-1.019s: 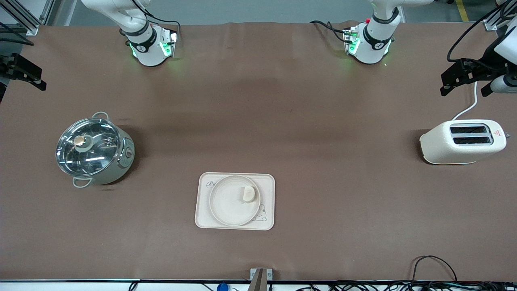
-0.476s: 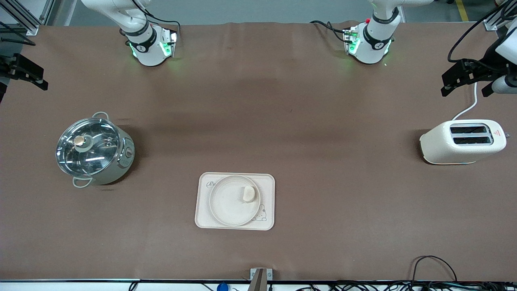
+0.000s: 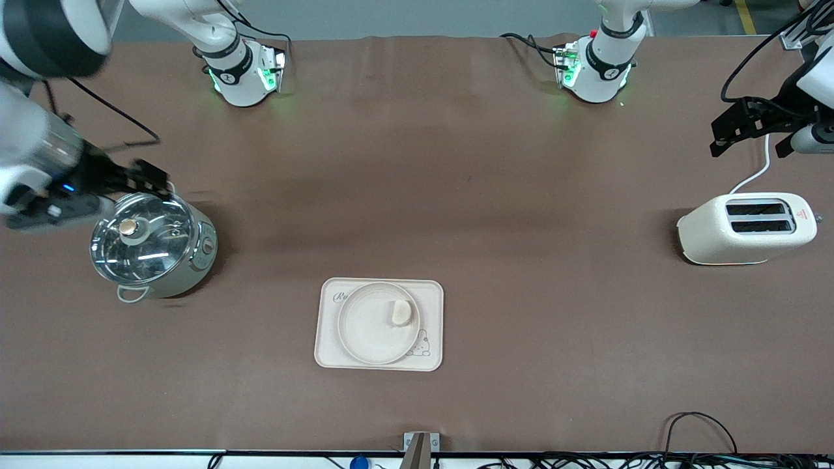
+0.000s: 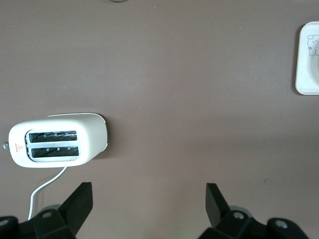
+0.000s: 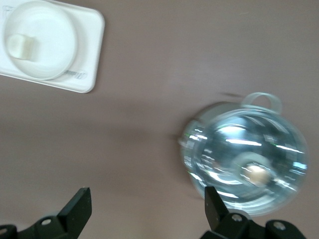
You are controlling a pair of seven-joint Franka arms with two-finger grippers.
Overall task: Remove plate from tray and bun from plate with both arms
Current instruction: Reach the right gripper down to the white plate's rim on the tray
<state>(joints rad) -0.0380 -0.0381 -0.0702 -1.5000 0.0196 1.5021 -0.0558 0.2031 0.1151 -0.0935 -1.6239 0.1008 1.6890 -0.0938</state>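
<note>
The bun [image 3: 402, 312] lies on the plate [image 3: 365, 329], off its middle toward the left arm's end of the table and close to the rim. The plate sits on a rectangular cream tray [image 3: 326, 348] and fills most of it, with a small animal drawing showing at the tray's corner nearest the front camera on the left arm's end. The tray rests on the brown table [image 3: 521, 365] midway between its two ends and closer to the edge by the front camera than to the edge where the arm bases stand. A lidded steel pot [image 3: 151, 242] with a glass lid stands toward the right arm's end of the table, well apart from the tray. A white toaster [image 3: 746, 228] stands near the left arm's end, also well apart. The right gripper [image 3: 146, 176] hangs in the air over the pot's rim, its fingers spread and holding nothing. The left gripper [image 3: 749, 127] hangs over the table top toward the left arm's end, above the toaster's cord, fingers spread wide and empty.
</note>
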